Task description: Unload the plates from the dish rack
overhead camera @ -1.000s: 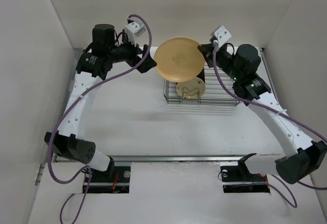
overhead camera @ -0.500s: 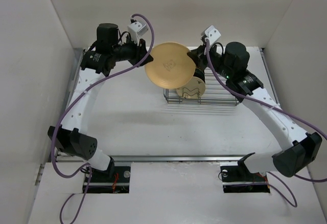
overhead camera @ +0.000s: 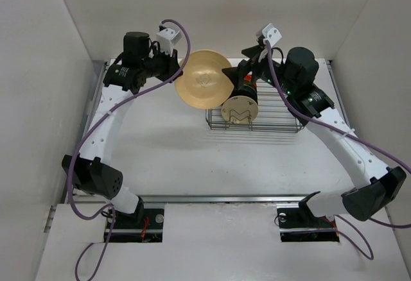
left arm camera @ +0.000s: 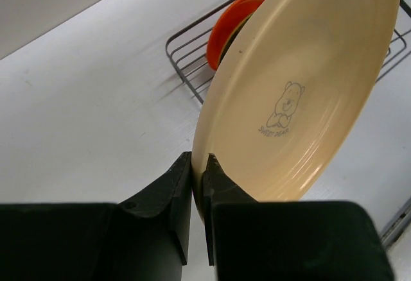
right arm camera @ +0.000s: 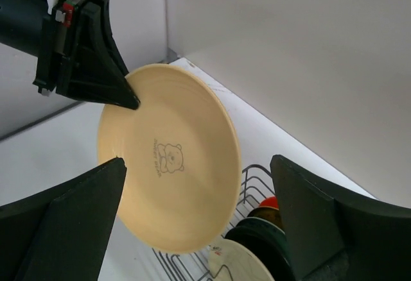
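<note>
The left tool is clamped on the rim of the large round peach plate with a small bear print, holding it tilted in the air above the white surface, at the far left end of the dark wire dish rack. The right tool is spread wide apart, facing the plate without touching it. An orange-red plate, a dark teal one and a cream one stand in the rack.

Large peach plate with bear print, raised and tilted, upper centre of frame, smaller plates upright in wire dish rack at its lower right
</note>
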`<state>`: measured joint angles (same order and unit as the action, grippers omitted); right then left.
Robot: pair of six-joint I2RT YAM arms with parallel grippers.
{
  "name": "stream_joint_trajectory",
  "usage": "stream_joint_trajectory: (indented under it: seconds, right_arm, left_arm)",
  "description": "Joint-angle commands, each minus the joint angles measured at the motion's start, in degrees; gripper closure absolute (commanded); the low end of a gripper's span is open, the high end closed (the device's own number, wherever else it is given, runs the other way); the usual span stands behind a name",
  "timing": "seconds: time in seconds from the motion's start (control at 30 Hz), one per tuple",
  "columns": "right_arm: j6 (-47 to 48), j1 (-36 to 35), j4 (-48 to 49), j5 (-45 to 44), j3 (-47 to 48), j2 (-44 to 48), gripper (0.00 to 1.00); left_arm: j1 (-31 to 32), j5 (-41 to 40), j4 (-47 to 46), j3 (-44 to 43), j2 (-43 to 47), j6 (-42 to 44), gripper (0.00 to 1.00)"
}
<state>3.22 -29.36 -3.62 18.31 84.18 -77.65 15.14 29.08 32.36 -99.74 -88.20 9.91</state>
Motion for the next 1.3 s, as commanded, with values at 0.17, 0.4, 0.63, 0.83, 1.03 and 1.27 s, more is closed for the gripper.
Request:
stream_joint_trajectory:
  seconds: [0.17,0.4,0.63,0.83,1.03,1.27]
  right_arm:
    - [6.8,1.4,1.6,-15.2,0.5,0.4,0.0]
    - [7.3,4.1,-2.0,-15.3,-1.2,0.9,0.0]
    - [8.5,6.2,-3.4,-16.5,-1.7,0.9,0.0]
    - [9.1,8.1,-3.4,-17.0,-2.9,0.9,0.0]
    - [9.1,8.1,-3.4,-17.0,-2.9,0.9,0.0]
    - [9.1,8.6,-3.4,-17.0,-2.9,0.9,0.0]
  left_arm:
    - [-8.1,-12.0,-5.6,1.0,-1.9,-6.9,1.0]
    - [-20.6,-1.3,-2.4,-0.3,-11.4,-12.1,1.0]
    - [-23.5,-2.2,-0.9,-0.8,-19.4,-13.2,1.0]
    - [-24.0,-4.3,-0.4,-1.3,-23.6,-13.8,1.0]
    - [-24.0,-5.5,-0.4,-1.9,-26.6,-14.4,1.0]
    - [-24.5,-5.5,-0.4,-1.9,-29.9,-13.8,1.0]
